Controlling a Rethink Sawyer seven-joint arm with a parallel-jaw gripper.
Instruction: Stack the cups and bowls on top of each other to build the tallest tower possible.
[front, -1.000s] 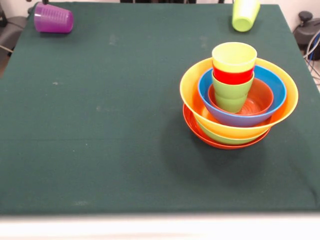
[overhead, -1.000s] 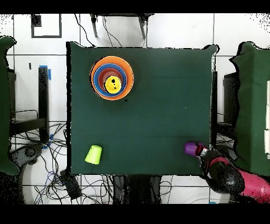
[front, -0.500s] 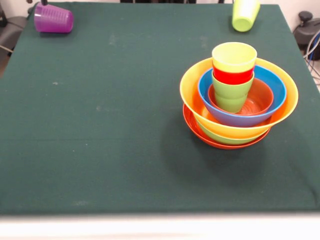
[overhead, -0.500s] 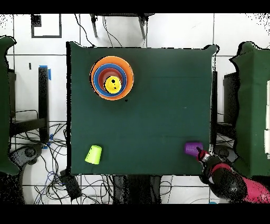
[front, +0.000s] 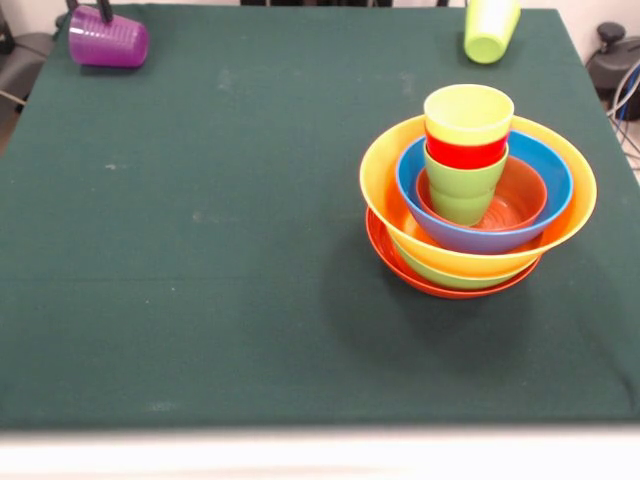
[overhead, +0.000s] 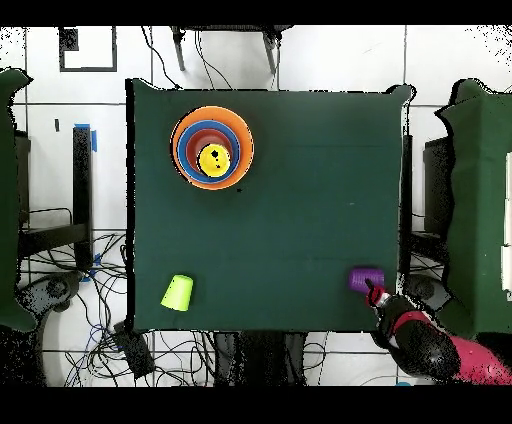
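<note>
Front view
Desk: dark green cloth surface.
Tower: right of centre; wide red-orange bowl at the base; green bowl showing as a thin rim above it; large orange-yellow bowl on that; blue bowl nested inside; small orange bowl innermost.
Cup stack: upright in the small orange bowl; light green cup lowest; red cup in it; yellow cup on top.
Purple cup: on its side at the far left corner; well apart from the tower.
Second green cup: on its side at the far edge, right of centre; cut by the top edge.
Pincer: two dark fingertips show, just above the purple cup; apart.

Overhead view
Tower: upper left of the desk; concentric rims; yellow cup at centre.
Second green cup: lower left, near the edge.
Purple cup: lower right corner.
Pincer: tip at the purple cup's lower right side; contact unclear; fingers apart.
Arm: red and black; beyond the desk's lower right corner.
</note>
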